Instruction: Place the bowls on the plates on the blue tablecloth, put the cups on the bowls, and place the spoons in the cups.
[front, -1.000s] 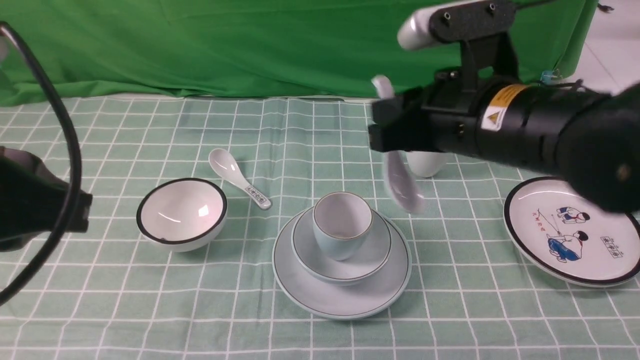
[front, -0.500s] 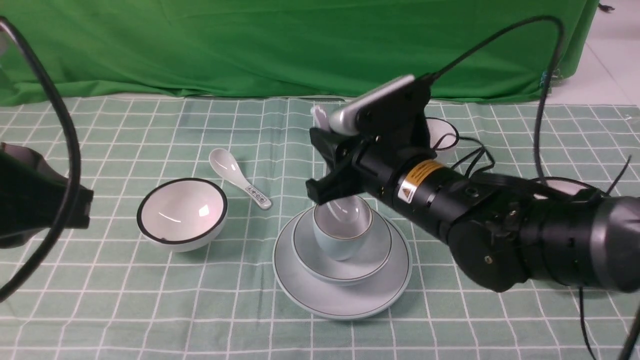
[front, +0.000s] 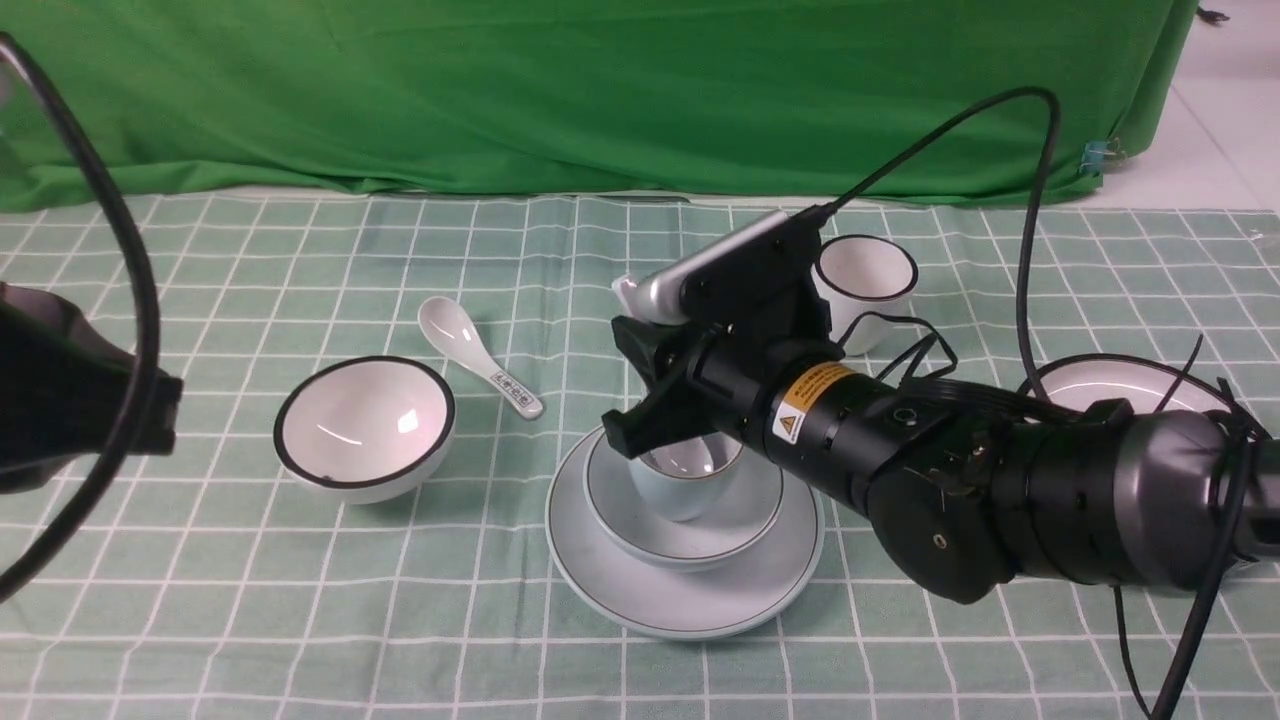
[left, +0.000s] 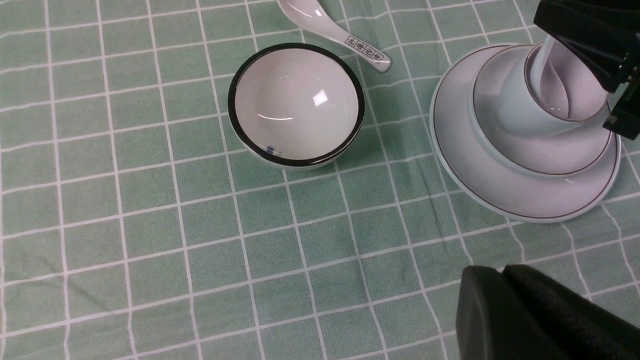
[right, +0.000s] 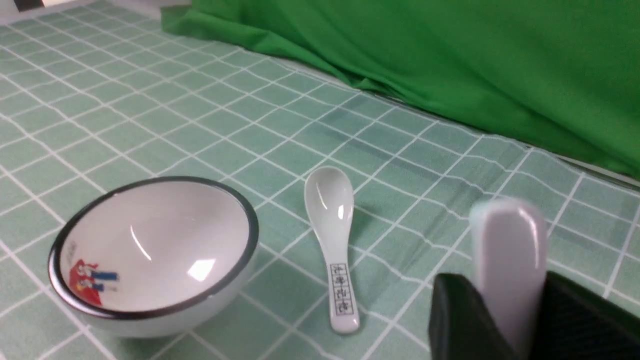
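On the blue tablecloth (front: 300, 620) the pale blue cup (front: 680, 490) stands in the pale blue bowl (front: 700, 530) on the pale blue plate (front: 680, 600). My right gripper (front: 640, 395) hangs just above the cup, shut on the handle of the plain spoon (right: 510, 250). The spoon's scoop (left: 547, 75) dips inside the cup. The white bowl (front: 365, 425) sits on the cloth to the left, with the patterned spoon (front: 480, 355) lying behind it. The white cup (front: 865, 275) stands far right. My left gripper (left: 502, 270) is shut and empty, hovering over bare cloth.
The white plate (front: 1110, 375) shows only as a rim behind my right arm. A green backdrop cloth (front: 600, 90) hangs along the far edge. My left arm's cable (front: 130, 280) loops at the near left.
My right arm has swung left and down, carrying the plain spoon from beside the blue cup to above it, with the scoop now inside. The left arm has stayed still.
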